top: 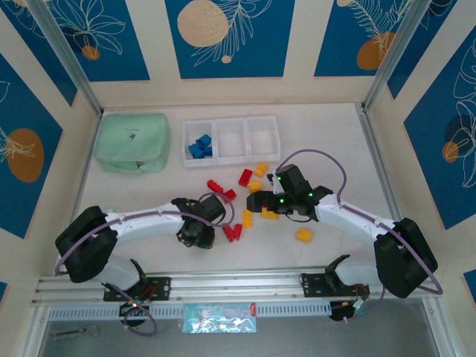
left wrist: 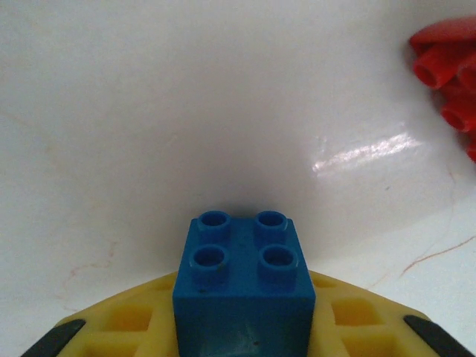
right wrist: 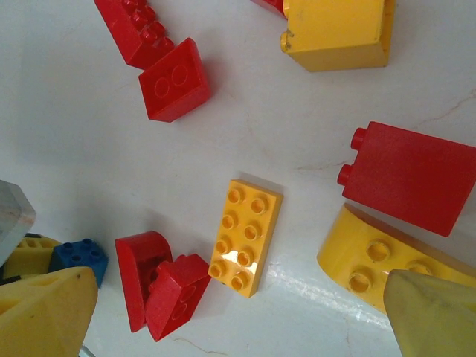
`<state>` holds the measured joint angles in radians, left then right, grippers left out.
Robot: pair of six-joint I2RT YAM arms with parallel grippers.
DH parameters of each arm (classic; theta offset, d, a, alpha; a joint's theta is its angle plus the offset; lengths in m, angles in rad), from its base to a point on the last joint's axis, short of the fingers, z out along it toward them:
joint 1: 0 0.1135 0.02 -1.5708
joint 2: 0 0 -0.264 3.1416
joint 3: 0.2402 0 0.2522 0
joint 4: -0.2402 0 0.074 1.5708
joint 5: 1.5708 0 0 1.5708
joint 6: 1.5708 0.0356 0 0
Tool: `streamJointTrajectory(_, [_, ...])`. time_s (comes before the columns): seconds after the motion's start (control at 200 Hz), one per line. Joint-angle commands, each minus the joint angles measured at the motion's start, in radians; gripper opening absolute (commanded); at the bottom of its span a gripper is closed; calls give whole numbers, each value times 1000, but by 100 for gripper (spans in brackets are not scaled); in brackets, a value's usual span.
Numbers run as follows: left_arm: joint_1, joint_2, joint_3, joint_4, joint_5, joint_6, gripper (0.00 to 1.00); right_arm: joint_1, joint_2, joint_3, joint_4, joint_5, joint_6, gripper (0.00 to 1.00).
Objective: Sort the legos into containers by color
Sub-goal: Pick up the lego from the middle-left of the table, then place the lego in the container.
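Holds a blue brick [left wrist: 244,275] clamped in the left gripper [left wrist: 244,327], low over the table [top: 335,145] near its middle. Grips only the brick's rear part, so could let it twist or slip on the carry to the bins [top: 230,120] at the far edge. Should aim for the leftmost bin [top: 186,141], where other blue ones lie.

Hangs the right gripper [right wrist: 238,320] wide apart and empty over a yellow plate [right wrist: 245,236]. Risks a clash with the left gripper so near. May knock two red bricks [right wrist: 160,286] just beside the held one. Leaves the pouch [top: 132,141], near the far left corner, off the path.
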<state>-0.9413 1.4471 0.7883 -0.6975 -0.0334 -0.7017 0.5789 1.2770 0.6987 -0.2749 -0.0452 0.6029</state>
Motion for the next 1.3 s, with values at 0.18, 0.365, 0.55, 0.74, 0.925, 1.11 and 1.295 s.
streamJointTrajectory(0.18, [21, -112, 139, -100, -154, 60, 22, -16, -50, 50, -21, -47, -3, 99])
streamJointTrajectory(0.365, [135, -62, 320, -131, -209, 176, 22, -14, -64, 92, -4, -96, -39, 99])
streamJointTrajectory(0.55, [276, 55, 495, -82, -191, 271, 22, -13, -61, 131, 39, -145, -83, 99])
streamJointTrajectory(0.74, [390, 234, 669, -25, -159, 313, 21, -5, -33, 179, 92, -173, -124, 99])
streamJointTrajectory(0.925, [455, 436, 878, -21, -166, 327, 20, -5, 30, 230, 142, -180, -151, 99])
streamJointTrajectory(1.11, [497, 606, 1059, -28, -180, 318, 20, 11, 75, 273, 175, -147, -195, 99])
streamJointTrajectory(1.295, [527, 710, 1170, -38, -214, 322, 23, -4, 101, 294, 168, -130, -193, 99])
